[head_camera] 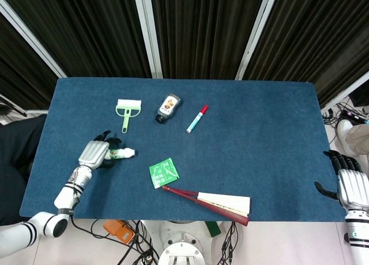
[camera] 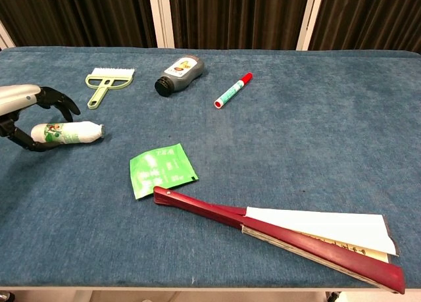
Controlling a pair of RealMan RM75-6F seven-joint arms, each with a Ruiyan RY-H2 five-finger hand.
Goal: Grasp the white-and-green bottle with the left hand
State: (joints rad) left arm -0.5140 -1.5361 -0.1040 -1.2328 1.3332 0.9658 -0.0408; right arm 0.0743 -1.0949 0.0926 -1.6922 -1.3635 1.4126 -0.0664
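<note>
The white-and-green bottle [head_camera: 123, 153] [camera: 69, 132] lies on its side on the blue table [head_camera: 265, 138], cap end pointing right. My left hand [head_camera: 95, 154] [camera: 20, 108] is at its base end. The dark fingers [camera: 58, 100] arch over the bottle and the thumb [camera: 25, 143] sits just in front of it, so the hand cups the end without a clear squeeze. The bottle still rests on the cloth. My right hand [head_camera: 349, 183] hangs off the table's right edge with fingers apart, holding nothing.
A green brush [head_camera: 128, 110] [camera: 108, 78] lies behind the bottle. A dark bottle [head_camera: 168, 107] and a red-capped marker [head_camera: 197, 119] lie further right. A green packet [head_camera: 164, 172] and a half-open folding fan [head_camera: 210, 202] lie near the front edge.
</note>
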